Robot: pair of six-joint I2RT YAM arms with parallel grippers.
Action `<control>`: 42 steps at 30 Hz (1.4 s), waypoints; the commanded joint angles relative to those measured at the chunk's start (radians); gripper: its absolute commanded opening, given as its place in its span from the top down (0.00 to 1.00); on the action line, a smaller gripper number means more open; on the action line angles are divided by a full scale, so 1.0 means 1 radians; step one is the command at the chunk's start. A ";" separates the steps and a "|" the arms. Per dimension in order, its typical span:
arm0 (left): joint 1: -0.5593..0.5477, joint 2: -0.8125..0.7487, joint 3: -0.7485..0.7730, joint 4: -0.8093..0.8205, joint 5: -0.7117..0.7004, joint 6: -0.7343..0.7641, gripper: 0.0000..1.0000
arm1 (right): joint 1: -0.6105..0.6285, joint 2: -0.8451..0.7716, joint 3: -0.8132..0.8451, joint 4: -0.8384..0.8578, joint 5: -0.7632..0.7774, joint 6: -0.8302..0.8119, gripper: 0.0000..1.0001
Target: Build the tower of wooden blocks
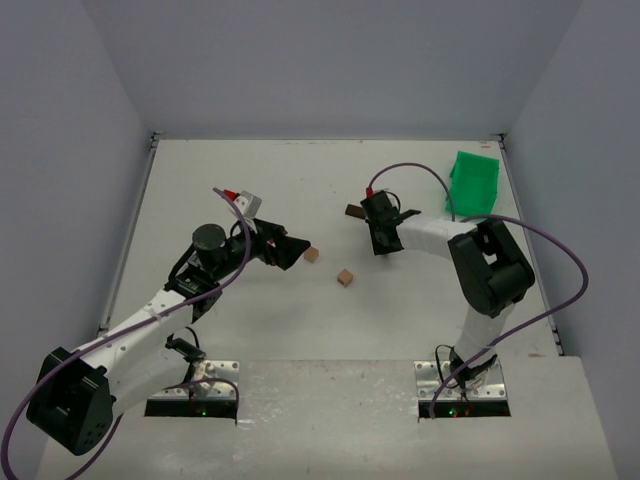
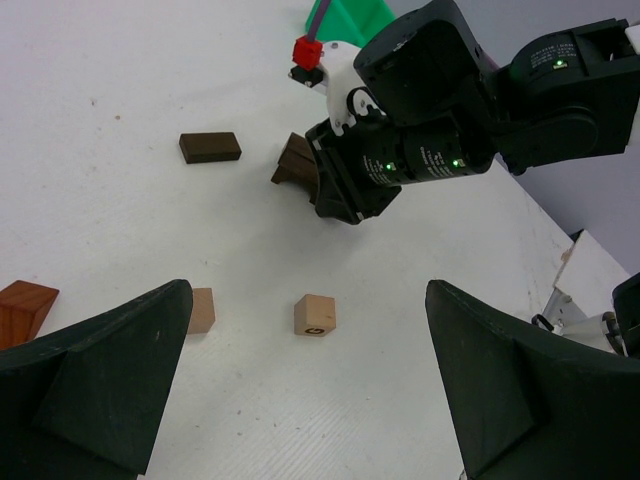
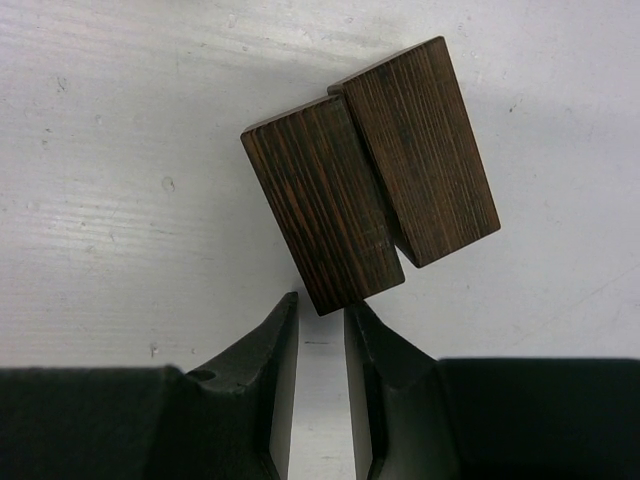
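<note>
Two dark brown blocks (image 3: 320, 205) (image 3: 420, 150) lie side by side on the table, just beyond my right gripper's (image 3: 321, 305) tips. Its fingers stand nearly together with nothing between them. In the top view the right gripper (image 1: 378, 232) hides this pair. A third dark block (image 1: 353, 211) lies to its left. My left gripper (image 1: 298, 252) is open and empty. Two light tan cubes (image 2: 202, 310) (image 2: 315, 314) lie just ahead of it (image 2: 306, 285); they also show in the top view (image 1: 312, 254) (image 1: 345, 277). A reddish-brown block (image 2: 22, 310) lies at the far left.
A green plastic bin (image 1: 473, 183) stands at the back right, behind the right arm. Grey walls close the table on three sides. Purple cables loop over both arms.
</note>
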 commanded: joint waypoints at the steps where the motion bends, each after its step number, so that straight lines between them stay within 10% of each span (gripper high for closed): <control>1: 0.004 0.001 0.005 0.033 -0.003 -0.002 0.00 | -0.005 0.001 0.026 -0.042 0.029 0.019 0.75; 8: 0.004 0.002 0.005 0.036 -0.001 0.000 0.00 | 0.009 -0.165 -0.048 -0.080 -0.006 -0.013 0.44; 11: 0.004 0.003 0.005 0.037 -0.001 0.001 0.00 | 0.010 -0.245 -0.071 -0.066 -0.017 -0.063 0.01; 23: 0.004 -0.004 0.004 0.029 -0.027 0.006 0.00 | -0.115 -0.052 0.169 -0.063 -0.323 -0.388 0.01; 42: 0.005 0.028 0.014 0.031 -0.057 0.015 0.00 | -0.157 0.093 0.269 -0.100 -0.263 -0.435 0.01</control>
